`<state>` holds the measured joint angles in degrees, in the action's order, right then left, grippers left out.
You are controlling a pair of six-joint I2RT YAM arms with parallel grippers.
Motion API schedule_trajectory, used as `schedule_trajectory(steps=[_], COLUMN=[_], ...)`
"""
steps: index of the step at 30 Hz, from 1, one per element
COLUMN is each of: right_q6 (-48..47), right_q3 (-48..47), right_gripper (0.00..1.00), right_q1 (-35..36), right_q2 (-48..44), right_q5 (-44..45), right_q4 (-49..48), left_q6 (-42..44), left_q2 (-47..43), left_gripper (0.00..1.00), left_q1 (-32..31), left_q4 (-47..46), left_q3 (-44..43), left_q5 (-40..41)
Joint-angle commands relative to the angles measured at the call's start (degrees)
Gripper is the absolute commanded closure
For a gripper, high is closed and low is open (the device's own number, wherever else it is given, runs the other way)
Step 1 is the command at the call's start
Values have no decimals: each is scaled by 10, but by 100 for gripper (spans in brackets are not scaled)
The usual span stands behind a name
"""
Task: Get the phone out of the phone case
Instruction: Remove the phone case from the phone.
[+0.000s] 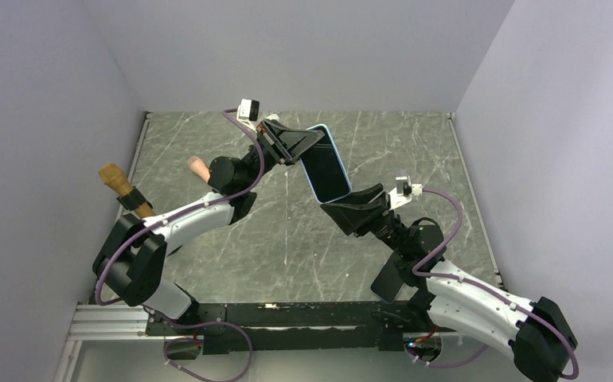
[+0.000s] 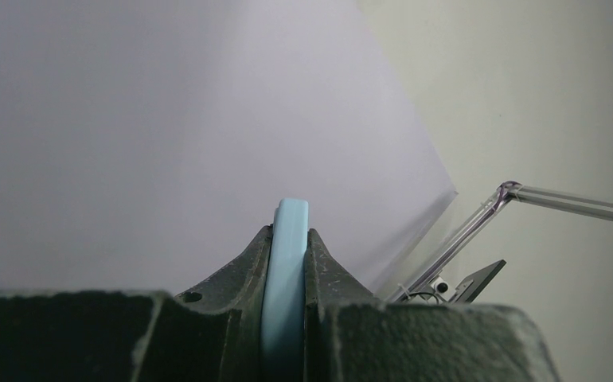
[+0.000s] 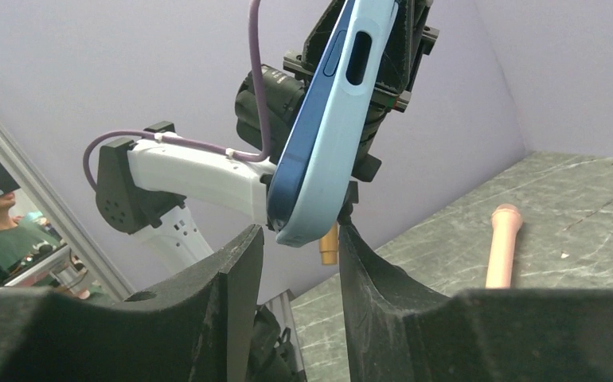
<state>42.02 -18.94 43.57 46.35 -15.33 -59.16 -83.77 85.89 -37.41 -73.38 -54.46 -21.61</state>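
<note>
A phone with a dark screen (image 1: 325, 167) sits in a light blue case (image 1: 340, 159) and is held in the air over the middle of the table, tilted. My left gripper (image 1: 307, 142) is shut on the case's upper end. In the left wrist view the case edge (image 2: 287, 270) is pinched between the fingers of the left gripper (image 2: 290, 235). My right gripper (image 1: 349, 199) is open just under the lower end. In the right wrist view the case (image 3: 331, 135) hangs with its lower corner at the tips of the right gripper (image 3: 299, 231), between the two fingers.
A pink cylinder (image 1: 198, 168) lies on the marble table (image 1: 415, 151) at the back left, also in the right wrist view (image 3: 504, 247). A brown-handled tool (image 1: 120, 185) lies at the left edge. Walls close in the table on three sides.
</note>
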Motion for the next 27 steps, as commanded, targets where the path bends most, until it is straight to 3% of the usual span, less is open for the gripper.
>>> schedule_trajectory(steps=[1,20,23,26,27], right_q6=[-18,-59,-80,-136,-164], right_q3=[-8,-41,-48,-54,-57], right_gripper=[56,62,72,96,100], right_q1=[-1,-1,-1,-1,-3], right_q2=[6,27,20,16,15], right_q5=[-1,-16,-5,-9,-14], right_q4=[-13,-7,22,50,65], left_q6=[-13,-18,-19,-45,-59], left_q2=[-8,-22,-34,-46,-52], left_gripper=[100,100,100,100,100], left_q1=[-5,-25,-27,-29,-30], left_q4=[-52,-40,-28,-16,-16], left_q3=[-33,-41,-40,-37,-34], left_q5=[24,27,22,12,7])
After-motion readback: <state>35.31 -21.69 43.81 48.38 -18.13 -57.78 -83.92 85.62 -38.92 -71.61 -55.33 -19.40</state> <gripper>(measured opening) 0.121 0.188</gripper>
